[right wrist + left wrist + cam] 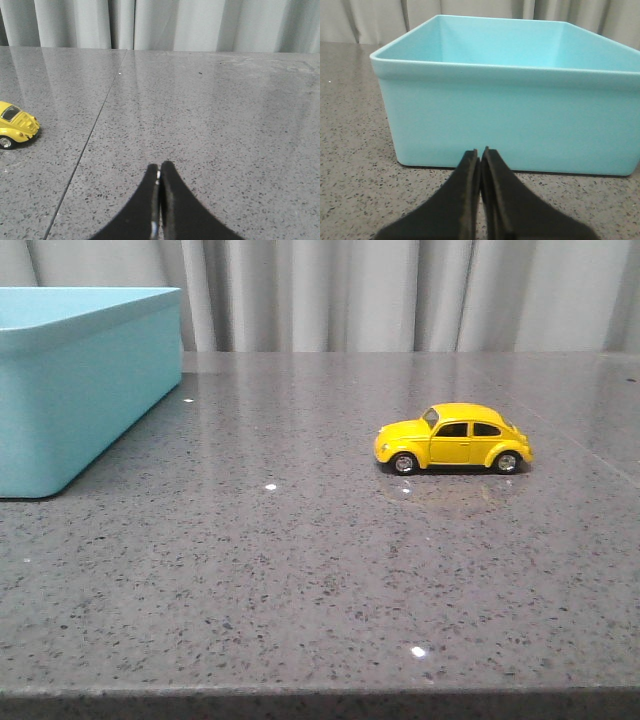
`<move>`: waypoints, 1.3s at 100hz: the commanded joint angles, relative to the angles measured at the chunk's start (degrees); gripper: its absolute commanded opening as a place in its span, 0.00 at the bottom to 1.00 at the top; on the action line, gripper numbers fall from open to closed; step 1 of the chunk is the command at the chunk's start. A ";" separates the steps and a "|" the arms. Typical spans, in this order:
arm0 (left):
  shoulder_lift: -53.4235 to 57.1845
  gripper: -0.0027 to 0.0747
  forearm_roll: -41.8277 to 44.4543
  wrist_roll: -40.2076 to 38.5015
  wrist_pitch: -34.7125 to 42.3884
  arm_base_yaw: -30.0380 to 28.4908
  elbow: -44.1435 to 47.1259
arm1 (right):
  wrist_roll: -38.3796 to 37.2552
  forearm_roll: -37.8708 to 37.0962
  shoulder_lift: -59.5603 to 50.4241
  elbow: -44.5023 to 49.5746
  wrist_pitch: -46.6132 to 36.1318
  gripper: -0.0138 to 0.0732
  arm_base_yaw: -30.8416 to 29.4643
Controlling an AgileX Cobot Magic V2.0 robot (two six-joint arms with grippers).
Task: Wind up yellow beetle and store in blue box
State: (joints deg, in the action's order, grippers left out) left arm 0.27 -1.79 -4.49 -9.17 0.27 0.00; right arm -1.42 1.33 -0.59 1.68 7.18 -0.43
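Note:
The yellow beetle [453, 438] stands on its wheels on the grey stone table, right of centre, nose pointing left. Its rear end also shows at the edge of the right wrist view [16, 127]. The blue box [80, 380] stands at the far left of the table, open and empty inside as far as the left wrist view [510, 115] shows. My left gripper [481, 150] is shut and empty, low over the table just short of the box's near wall. My right gripper [160, 166] is shut and empty over bare table, well to the side of the beetle. Neither arm shows in the front view.
The grey speckled table [300, 570] has a front edge at the bottom of the front view and a seam line [90, 135] running past the beetle. Grey curtains [400, 290] hang behind the table.

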 commanded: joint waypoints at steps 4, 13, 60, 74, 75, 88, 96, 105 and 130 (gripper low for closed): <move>1.80 0.01 -0.45 -0.38 4.37 -0.22 1.21 | 0.33 -0.01 -1.28 -0.98 -4.77 0.08 -0.38; 1.80 0.01 -0.45 -0.38 4.37 -0.22 1.21 | 0.33 -0.01 -1.28 -0.98 -4.77 0.08 -0.38; 1.80 0.01 -0.45 -0.38 4.37 -0.22 1.21 | 0.33 -0.01 -1.28 -0.98 -4.77 0.08 -0.38; 1.80 0.01 -0.45 -0.38 4.37 -0.22 1.21 | 0.33 -0.01 -1.28 -0.98 -5.05 0.08 -0.38; 1.80 0.01 -0.45 -0.38 4.37 -0.22 1.21 | 0.33 -0.01 -1.28 -0.98 -5.05 0.08 -0.38; 1.80 0.01 -0.45 -0.38 4.37 -0.22 1.21 | 0.33 -0.01 -1.28 -0.98 -5.62 0.08 -0.38; 1.80 0.01 -0.45 -0.38 4.37 -0.22 1.21 | 0.33 -0.01 -1.28 -0.98 -6.05 0.08 -0.38; 1.80 0.01 -0.45 -0.38 5.42 -0.22 1.21 | 0.33 0.04 -1.28 -0.98 -6.80 0.08 -0.38; 1.80 0.01 -0.02 -0.38 10.33 -0.22 1.21 | 0.33 0.04 -1.28 -0.98 -11.42 0.08 -0.38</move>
State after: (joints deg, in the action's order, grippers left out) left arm 0.27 -1.79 -4.49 -5.76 0.27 0.00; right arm -1.42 1.33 -0.59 1.68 1.73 -0.43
